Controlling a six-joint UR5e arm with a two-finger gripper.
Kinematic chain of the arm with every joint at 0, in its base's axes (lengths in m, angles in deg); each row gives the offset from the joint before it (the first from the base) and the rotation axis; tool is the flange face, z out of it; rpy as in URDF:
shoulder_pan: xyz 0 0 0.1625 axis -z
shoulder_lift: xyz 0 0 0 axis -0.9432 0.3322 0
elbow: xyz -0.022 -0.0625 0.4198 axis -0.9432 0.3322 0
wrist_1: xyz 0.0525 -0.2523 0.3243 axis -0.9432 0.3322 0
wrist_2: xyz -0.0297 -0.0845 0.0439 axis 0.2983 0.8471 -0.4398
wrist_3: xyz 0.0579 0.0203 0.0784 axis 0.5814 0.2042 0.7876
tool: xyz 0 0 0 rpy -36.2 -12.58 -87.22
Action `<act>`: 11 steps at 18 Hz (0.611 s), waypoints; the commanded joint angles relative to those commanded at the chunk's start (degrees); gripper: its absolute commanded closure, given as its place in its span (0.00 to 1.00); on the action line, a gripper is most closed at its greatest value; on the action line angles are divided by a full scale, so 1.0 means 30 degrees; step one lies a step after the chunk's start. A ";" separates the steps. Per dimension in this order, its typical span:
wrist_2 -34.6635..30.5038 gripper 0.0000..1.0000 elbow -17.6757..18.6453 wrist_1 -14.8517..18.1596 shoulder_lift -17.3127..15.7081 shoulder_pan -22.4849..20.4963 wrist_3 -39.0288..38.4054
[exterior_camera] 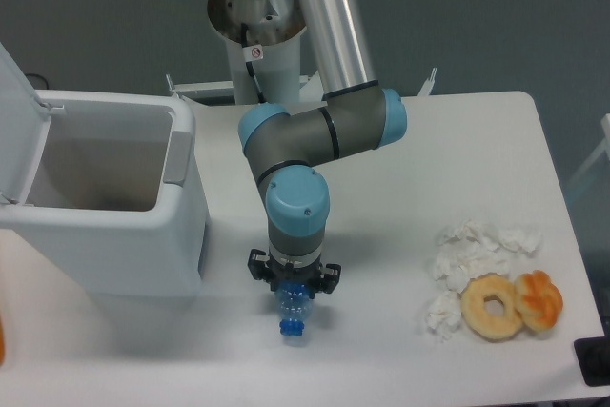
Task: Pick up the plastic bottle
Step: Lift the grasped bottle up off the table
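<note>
The plastic bottle (294,311) lies on the white table to the right of the bin. It is clear and blue-tinted, and its blue neck points toward the table's front edge. My gripper (293,283) points straight down over the bottle's body. Its fingers are drawn in against the bottle's two sides, and the bottle still rests on the table. The wrist hides the upper part of the bottle and the fingertips.
A white open-lidded bin (100,199) stands just left of the gripper. At the right lie crumpled white tissues (467,256), a doughnut (492,306) and an orange pastry (539,299). The table's front edge is close below the bottle.
</note>
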 joint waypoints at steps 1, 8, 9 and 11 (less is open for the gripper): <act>0.0000 0.33 -0.0059 0.0029 -0.0175 -0.0117 0.0118; 0.0117 0.33 -0.1024 0.0000 -0.1756 -0.0790 0.2110; 0.0146 0.33 -0.1259 0.0000 -0.1904 -0.0850 0.2285; 0.0350 0.33 -0.1670 0.0000 -0.2255 -0.1112 0.3102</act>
